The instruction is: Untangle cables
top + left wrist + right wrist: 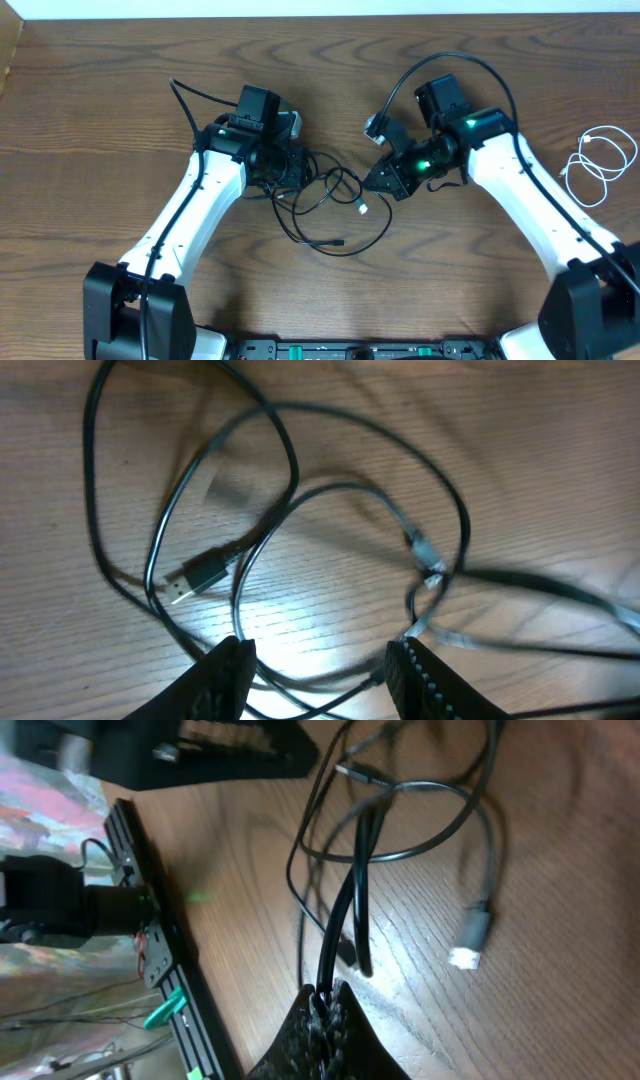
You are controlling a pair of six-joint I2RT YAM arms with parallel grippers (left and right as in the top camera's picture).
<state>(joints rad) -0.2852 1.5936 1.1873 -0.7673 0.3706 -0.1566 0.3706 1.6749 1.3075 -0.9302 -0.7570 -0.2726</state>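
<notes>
The black cable (330, 243) lies in tangled loops at the table's middle, between my two grippers. My left gripper (300, 172) is at the loops' left edge. In the left wrist view the left gripper (320, 672) stands open, with black strands crossing the gap between its fingertips (228, 672); a USB plug (195, 575) lies farther ahead. My right gripper (378, 180) is at the loops' right side. The right wrist view shows the right gripper (328, 998) shut on a doubled strand of the black cable (350, 900), with a white-tipped plug (470, 935) beside it. The white cable (583, 160) lies apart at the far right.
The wooden table (100, 120) ends at a black rail (160, 950) along the front. My left arm's black head (230, 750) shows at the top of the right wrist view. Thick black arm wires (440, 62) arch over the right wrist.
</notes>
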